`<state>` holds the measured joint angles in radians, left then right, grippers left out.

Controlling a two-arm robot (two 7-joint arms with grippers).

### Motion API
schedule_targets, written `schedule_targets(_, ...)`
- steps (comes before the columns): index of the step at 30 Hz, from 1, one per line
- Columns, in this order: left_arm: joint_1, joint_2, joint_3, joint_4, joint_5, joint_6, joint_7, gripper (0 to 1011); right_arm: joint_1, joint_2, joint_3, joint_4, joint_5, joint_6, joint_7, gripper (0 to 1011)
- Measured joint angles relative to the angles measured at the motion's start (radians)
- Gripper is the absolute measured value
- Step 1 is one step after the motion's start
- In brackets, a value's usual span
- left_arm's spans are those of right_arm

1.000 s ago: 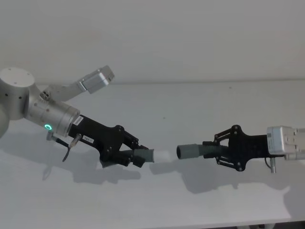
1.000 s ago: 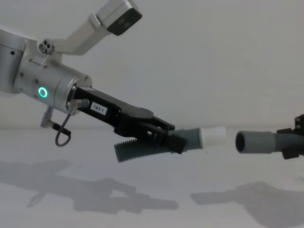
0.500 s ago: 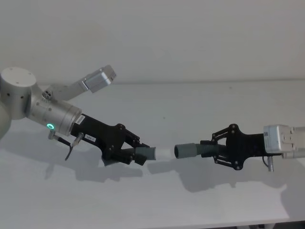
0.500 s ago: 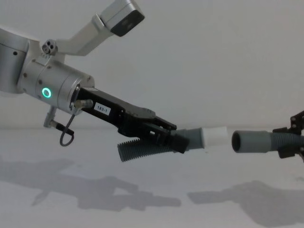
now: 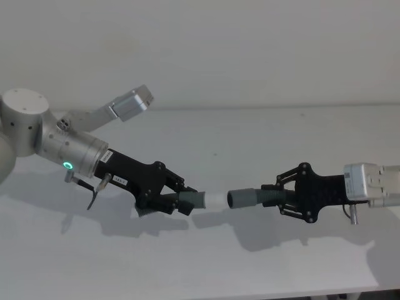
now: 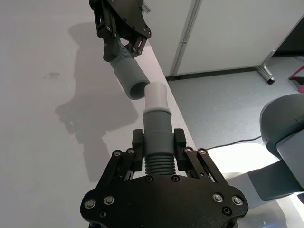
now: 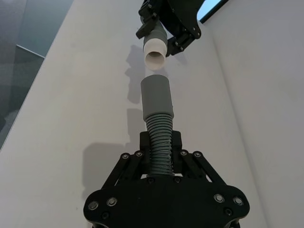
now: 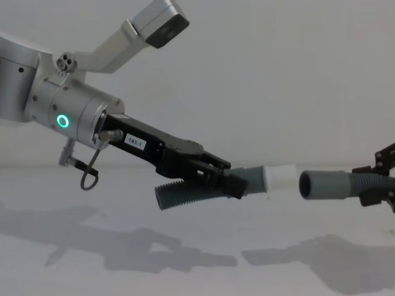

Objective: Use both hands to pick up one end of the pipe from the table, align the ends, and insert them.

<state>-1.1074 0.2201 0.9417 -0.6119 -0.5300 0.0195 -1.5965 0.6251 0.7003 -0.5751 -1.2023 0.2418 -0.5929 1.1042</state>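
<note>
Both pipe pieces are held above the table [image 5: 250,137], their ends facing each other. My left gripper [image 5: 179,200] is shut on the ribbed piece [image 8: 185,195] with the white tip [image 8: 281,177]. That white tip [image 6: 155,97] points at the grey cuff [image 6: 131,80] across a narrow gap, slightly off its axis. My right gripper [image 5: 279,199] is shut on the ribbed hose [image 7: 159,133] behind the cuff [image 7: 156,97]. In the right wrist view the white tip [image 7: 155,52] sits just beyond the cuff's mouth, with the left gripper [image 7: 171,21] behind it. In the chest view the cuff [image 8: 321,185] comes in from the right gripper [image 8: 375,189].
The left arm's silver body with its green ring light [image 8: 62,121] and its wrist camera [image 8: 162,23] stand at the left. A floor and a door frame [image 6: 190,33] show past the table's edge in the left wrist view.
Both grippers have moved toward each other. The gap between the white tip and the grey cuff has shrunk to a sliver.
</note>
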Motion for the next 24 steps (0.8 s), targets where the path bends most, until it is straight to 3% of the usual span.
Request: schedule_targets(24,-0.01,-0.038,-0.003,0.064,0.009,-0.015,-0.003,353,0.004,-0.001,-0.004,0.003,0.003,-0.001,0.004,223)
